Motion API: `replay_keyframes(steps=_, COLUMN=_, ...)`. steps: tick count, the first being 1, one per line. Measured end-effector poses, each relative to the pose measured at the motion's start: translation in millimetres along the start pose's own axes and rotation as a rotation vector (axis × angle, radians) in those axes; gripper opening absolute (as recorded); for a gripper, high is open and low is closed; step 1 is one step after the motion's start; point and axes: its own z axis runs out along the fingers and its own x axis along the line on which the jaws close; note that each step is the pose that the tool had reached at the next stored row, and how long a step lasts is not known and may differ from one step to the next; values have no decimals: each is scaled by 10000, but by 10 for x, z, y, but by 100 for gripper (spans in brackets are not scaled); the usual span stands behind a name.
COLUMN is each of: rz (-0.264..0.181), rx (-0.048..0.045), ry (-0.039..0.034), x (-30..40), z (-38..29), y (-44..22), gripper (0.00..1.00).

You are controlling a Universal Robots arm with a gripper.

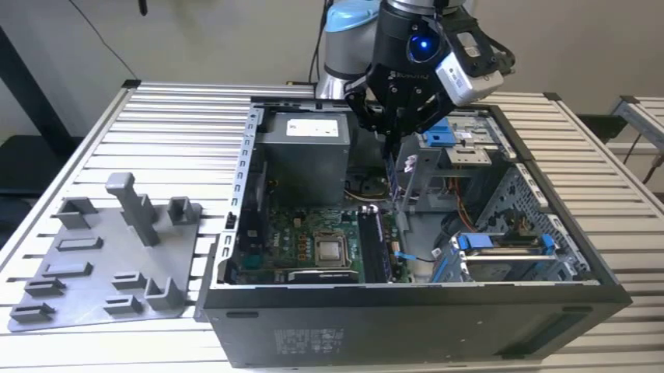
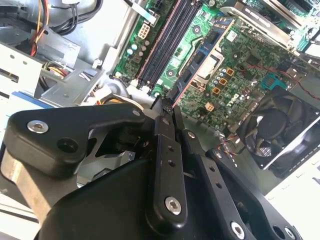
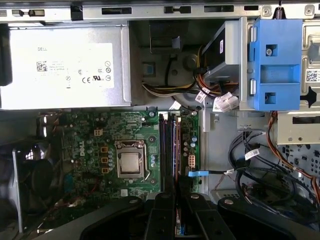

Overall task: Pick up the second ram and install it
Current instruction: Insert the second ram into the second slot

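Gripper point(image 1: 391, 134) clamped on second ram point(image 1: 393, 167), poised above memory slots point(image 3: 170, 150). Install step; you need edge squared over empty slot.

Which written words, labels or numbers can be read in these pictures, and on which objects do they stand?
White label on the power supply: too small to read.
Sticker by the blue drive bracket: too small to read.
Grey label on the case: blurred, unreadable.
No text can be quoted.
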Motion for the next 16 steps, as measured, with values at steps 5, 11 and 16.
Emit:
replay_keyframes(steps=5, rz=-1, rx=-1, ry=-3, x=0, z=21, y=1, gripper=14)
replay_keyframes(steps=11, rz=-2, rx=61, ry=-24, x=1, z=115, y=5, gripper=14)
replay_keyframes(steps=16, rz=-3, rx=229, ry=-33, x=2, z=175, y=7, gripper=14)
